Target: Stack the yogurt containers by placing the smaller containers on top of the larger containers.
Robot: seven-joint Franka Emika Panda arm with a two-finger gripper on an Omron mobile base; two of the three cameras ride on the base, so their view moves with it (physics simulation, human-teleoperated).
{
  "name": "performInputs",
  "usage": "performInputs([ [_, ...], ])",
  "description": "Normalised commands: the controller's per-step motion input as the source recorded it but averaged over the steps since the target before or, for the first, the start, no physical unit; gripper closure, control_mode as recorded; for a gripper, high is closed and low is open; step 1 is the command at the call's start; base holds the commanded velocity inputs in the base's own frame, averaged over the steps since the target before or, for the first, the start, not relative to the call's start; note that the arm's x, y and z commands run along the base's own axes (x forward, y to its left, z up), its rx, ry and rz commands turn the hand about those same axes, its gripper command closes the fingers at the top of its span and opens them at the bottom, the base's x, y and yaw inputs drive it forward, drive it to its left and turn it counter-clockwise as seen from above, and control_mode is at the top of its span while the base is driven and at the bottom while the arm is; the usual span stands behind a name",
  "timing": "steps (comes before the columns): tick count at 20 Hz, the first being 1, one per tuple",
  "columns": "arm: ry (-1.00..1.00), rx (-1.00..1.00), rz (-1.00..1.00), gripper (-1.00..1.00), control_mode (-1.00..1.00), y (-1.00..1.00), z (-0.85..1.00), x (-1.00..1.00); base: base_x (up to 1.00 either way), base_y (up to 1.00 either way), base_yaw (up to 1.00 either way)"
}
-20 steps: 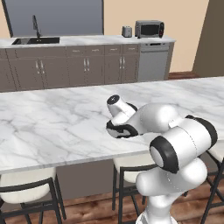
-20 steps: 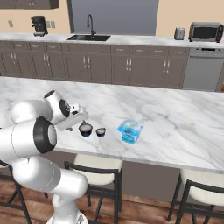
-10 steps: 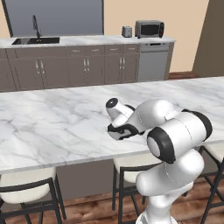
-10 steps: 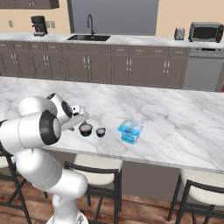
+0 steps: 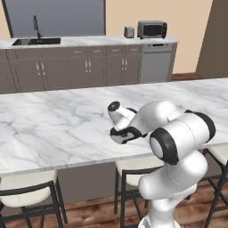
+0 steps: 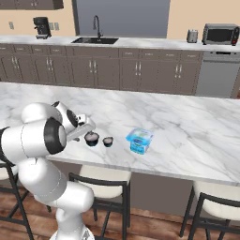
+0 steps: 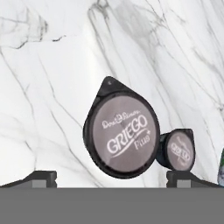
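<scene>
The yogurt containers sit side by side on the white marble surface (image 6: 187, 126), near its front edge, each standing on its own and neither stacked on the other. The larger container (image 7: 121, 133) is a squat dark round cup with a small pointed tab on its rim and a grey lid printed "GRIEGO"; in the right base view it shows as a dark cup (image 6: 91, 138) just in front of the robot's hand. The smaller container (image 7: 178, 150) has the same dark body and grey lid and stands just beside the larger one, very close to it; whether the two touch cannot be told. In the right base view it lies (image 6: 108, 141) between the larger cup and a blue and white carton (image 6: 139, 140), which rests a little apart on the same surface.

The gripper (image 7: 113, 178) hangs low over the larger container, its fingers (image 7: 40, 178) spread wide apart, one to each side of the cup, with nothing between them but open air above the lid. In the left base view the hand (image 5: 127, 132) is bent down close to the surface, covering the cups.

Behind the island runs a back counter with brown cabinets, a sink (image 6: 94, 40), a microwave (image 6: 220, 33), a toaster (image 6: 191, 35) and a coffee machine (image 6: 41, 27). Stools (image 6: 101, 183) stand under the island's front edge.
</scene>
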Motion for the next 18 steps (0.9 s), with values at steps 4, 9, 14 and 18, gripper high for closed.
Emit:
performInputs([
  [4,0.00,0.00,0.00,-1.00,-1.00,-0.01,-0.17,0.07,0.00,0.00,0.00],
  [9,-0.01,0.00,0.00,-1.00,-1.00,-0.02,-0.11,0.15,0.00,0.00,0.00],
  [14,-0.01,0.00,0.00,-1.00,-1.00,0.00,-0.08,0.21,0.00,0.00,0.00],
  [18,-0.01,0.00,0.00,-1.00,-1.00,0.00,-0.04,0.16,0.00,0.00,0.00],
])
